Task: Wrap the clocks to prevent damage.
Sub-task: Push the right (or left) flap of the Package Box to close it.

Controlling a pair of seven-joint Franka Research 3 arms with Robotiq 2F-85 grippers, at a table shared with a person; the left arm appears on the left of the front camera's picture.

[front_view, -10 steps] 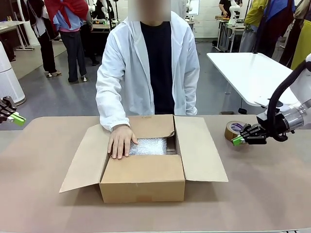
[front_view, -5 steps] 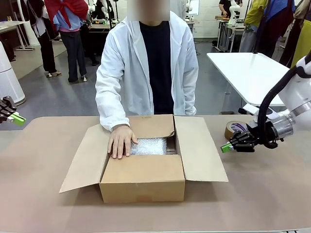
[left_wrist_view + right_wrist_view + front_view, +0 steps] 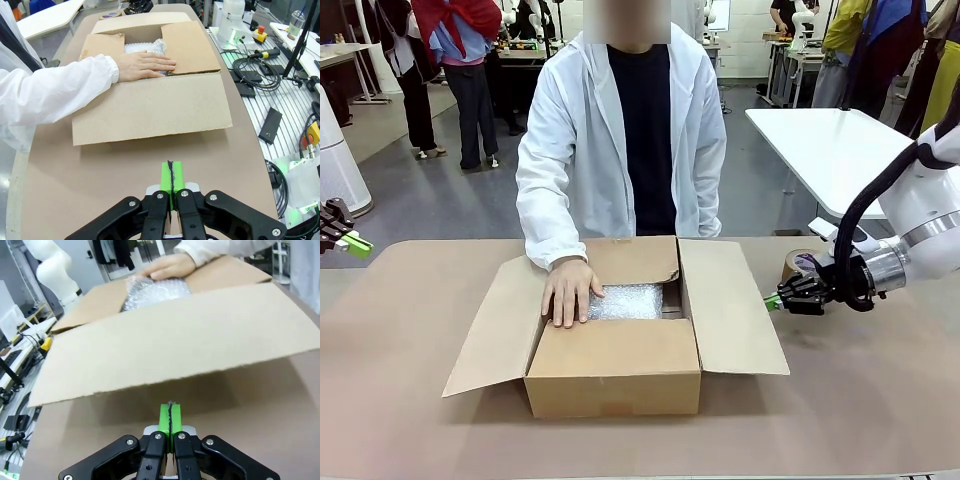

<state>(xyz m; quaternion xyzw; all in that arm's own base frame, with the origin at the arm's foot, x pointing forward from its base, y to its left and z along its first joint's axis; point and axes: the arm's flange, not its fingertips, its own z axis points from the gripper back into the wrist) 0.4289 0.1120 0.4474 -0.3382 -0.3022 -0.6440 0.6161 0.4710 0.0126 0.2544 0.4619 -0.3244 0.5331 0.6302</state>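
**Wrapped clocks in the box under a hand; both grippers clenched, empty**

The clocks (image 3: pixel 630 302) show as one pillow-like bundle of whitish bubble wrap. It lies on the floor of the open cardboard box (image 3: pixel 615 378), toward the far side. No clock face shows. The person's hand (image 3: pixel 568 290) lies flat on the bundle's left end, fingers spread.

Handling, as a judgement: soft and springy outside, hard and fragile inside, probably not heavy. The film looks slick, so a pinch on a loose fold could slip or pop bubbles. It is better to grip across the short width at the free right end with a gentle squeeze, or to support it from below.

The right gripper (image 3: pixel 772 300) hovers low, just beside the outer edge of the box's right flap (image 3: pixel 730 300). Its green pads are pressed together with nothing between them. The left gripper (image 3: pixel 356 244) sits at the table's left edge, well apart from the box, its pads likewise pressed together and empty.

In the way:
- The spread flap lies between the right gripper and the bundle.
- The box walls stand up around the bundle, so any reach has to come from above.
- The person's hand covers part of the bundle.
- A brown tape roll (image 3: pixel 798 266) sits on the table (image 3: pixel 860 400) just behind the right gripper, so a backward swing could knock it.
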